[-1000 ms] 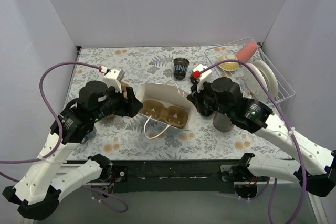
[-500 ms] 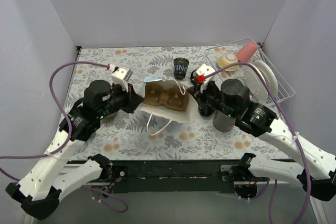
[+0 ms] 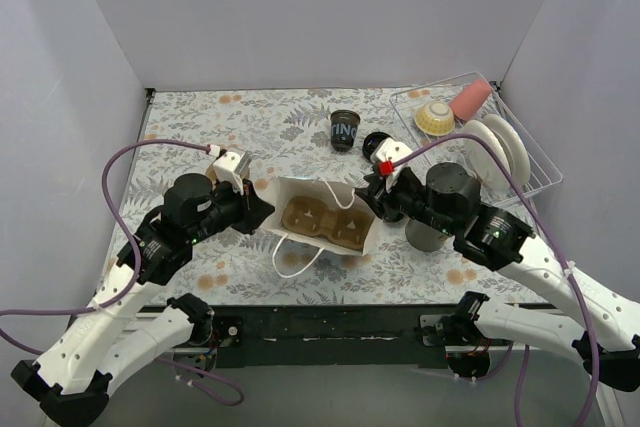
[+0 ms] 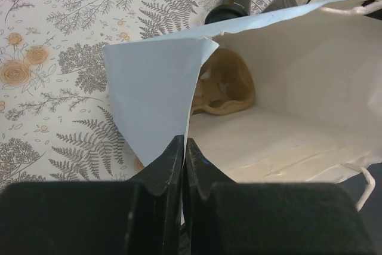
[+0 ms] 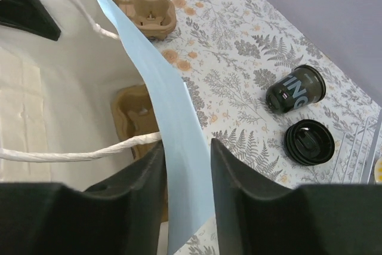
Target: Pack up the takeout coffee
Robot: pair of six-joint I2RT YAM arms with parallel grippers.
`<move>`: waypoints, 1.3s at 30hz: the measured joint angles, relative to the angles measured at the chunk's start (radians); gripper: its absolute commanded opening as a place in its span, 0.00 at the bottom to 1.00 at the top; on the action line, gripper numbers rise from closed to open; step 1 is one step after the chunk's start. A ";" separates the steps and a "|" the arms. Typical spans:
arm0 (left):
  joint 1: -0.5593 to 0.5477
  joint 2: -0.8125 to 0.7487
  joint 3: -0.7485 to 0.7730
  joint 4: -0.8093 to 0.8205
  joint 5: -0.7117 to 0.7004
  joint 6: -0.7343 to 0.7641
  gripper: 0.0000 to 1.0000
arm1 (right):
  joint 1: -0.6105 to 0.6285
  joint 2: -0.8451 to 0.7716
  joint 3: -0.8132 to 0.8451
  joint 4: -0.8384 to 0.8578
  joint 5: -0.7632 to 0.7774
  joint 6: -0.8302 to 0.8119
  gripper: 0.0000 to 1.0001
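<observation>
One takeout coffee cup [image 3: 344, 130], black with white lettering, sits on the floral cloth behind the bag; it also shows in the right wrist view [image 5: 295, 89] and at the top of the left wrist view [image 4: 230, 4]. A loose black lid [image 3: 377, 143] lies beside it [image 5: 310, 142]. The white paper bag [image 3: 300, 193] is held up off the table between the arms, its mouth tilted, a brown cup carrier [image 3: 322, 223] inside. My left gripper [image 4: 183, 141] is shut on the bag's left edge [image 4: 156, 97]. My right gripper [image 5: 188, 143] is open, its fingers straddling the bag's right edge [image 5: 173, 117].
A grey cylindrical holder [image 3: 430, 232] stands under my right arm. A wire rack [image 3: 530, 162] at the back right holds plates, a bowl and a pink cup. A second brown carrier [image 5: 147, 9] lies on the cloth beyond the bag.
The bag was lifted and tilted, and is still held up in the air. My left gripper closed on its left edge. My right gripper has opened and let go of the right edge.
</observation>
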 measured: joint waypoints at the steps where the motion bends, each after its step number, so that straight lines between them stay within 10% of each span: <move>1: 0.000 0.006 -0.002 0.003 0.002 -0.002 0.02 | 0.000 0.000 0.010 -0.017 -0.002 0.000 0.51; 11: 0.000 0.015 -0.015 0.055 0.009 -0.014 0.00 | 0.000 -0.023 0.236 -0.229 -0.004 0.003 0.56; 16: 0.000 0.023 -0.018 0.078 -0.004 -0.030 0.00 | 0.000 0.035 0.385 -0.283 -0.047 0.007 0.31; 24: 0.000 0.035 -0.019 0.080 -0.032 -0.054 0.00 | 0.026 0.230 0.594 -0.313 -0.213 0.039 0.24; 39: 0.000 -0.039 0.012 -0.010 -0.092 -0.158 0.09 | -0.132 0.283 0.521 -0.406 0.121 0.162 0.59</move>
